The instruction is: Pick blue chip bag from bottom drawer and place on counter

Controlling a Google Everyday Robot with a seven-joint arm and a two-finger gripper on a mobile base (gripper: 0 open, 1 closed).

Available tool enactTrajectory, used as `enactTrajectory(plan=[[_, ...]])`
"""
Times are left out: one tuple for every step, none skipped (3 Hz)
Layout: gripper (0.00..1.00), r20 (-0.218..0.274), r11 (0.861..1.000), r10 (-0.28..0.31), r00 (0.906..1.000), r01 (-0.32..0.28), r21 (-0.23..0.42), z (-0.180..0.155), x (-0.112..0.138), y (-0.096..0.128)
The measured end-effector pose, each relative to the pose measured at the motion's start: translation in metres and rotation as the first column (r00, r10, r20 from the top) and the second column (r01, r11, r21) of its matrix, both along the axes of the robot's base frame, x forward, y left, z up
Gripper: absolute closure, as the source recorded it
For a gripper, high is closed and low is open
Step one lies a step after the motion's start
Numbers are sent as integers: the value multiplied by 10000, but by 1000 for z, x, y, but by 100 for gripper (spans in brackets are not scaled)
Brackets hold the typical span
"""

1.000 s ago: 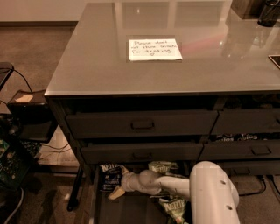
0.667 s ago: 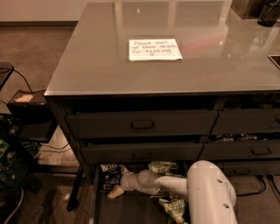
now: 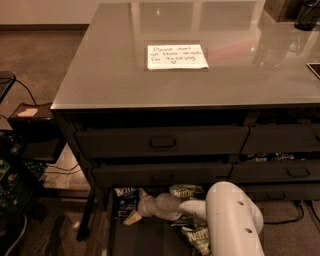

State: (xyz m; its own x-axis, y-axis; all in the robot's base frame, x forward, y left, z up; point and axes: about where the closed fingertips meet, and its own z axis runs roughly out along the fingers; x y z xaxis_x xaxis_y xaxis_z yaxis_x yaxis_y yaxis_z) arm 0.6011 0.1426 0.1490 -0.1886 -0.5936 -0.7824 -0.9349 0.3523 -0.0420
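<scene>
The bottom drawer (image 3: 145,240) is pulled open at the foot of the dark cabinet. The blue chip bag (image 3: 125,199), dark with white lettering on top, lies at its back left. My gripper (image 3: 132,216) reaches down into the drawer from the right, and its tip is at the bag's lower right edge. I cannot tell whether it touches the bag. My white arm (image 3: 232,220) covers the drawer's right part. The glossy grey counter (image 3: 110,75) is above, bearing a white handwritten note (image 3: 176,56).
Green chip bags (image 3: 186,190) lie in the drawer behind the gripper and under the arm (image 3: 197,235). The upper drawers (image 3: 162,142) are shut. A dark box (image 3: 30,127), cables and clutter stand on the floor at the left. A dark object (image 3: 306,15) sits at the counter's far right.
My arm's large white link has shifted slightly to the left. The gripper stays at the blue chip bag in the drawer.
</scene>
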Motion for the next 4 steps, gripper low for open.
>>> enactTrajectory(plan=[[0,-103,9997,-117,9999,115,-216,-10,6,-3],[18,-221,9993,-253,9994,247,-289,-17,8,-8],[42,-228,9993,-260,9994,254,-291,-17,9,-9],[66,-298,9993,-374,9989,373,-41,-11,4,-14]])
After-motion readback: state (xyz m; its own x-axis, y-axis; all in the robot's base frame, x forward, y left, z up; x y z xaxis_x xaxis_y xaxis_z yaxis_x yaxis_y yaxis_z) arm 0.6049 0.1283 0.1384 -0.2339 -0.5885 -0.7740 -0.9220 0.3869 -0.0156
